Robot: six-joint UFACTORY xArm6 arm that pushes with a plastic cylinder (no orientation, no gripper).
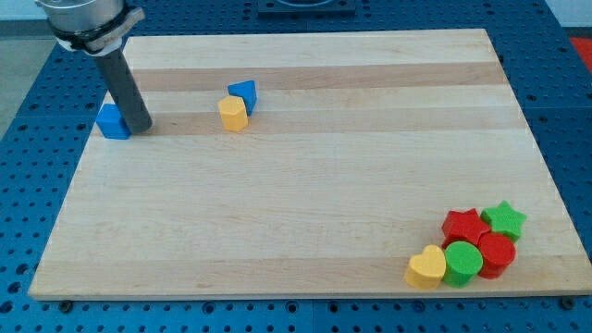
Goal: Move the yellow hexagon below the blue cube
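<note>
The yellow hexagon (233,113) stands on the wooden board (305,194) in the upper left part. A blue block with a slanted top (244,93) touches it at its upper right. The blue cube (113,122) sits near the board's left edge. My tip (141,129) is on the board just right of the blue cube, touching or almost touching it, and well left of the yellow hexagon. The rod partly hides the cube's right side.
A cluster sits at the board's lower right corner: a yellow heart (426,266), a green cylinder (462,263), a red star (464,227), a red block (496,253) and a green star (505,220). The board lies on a blue perforated table (23,157).
</note>
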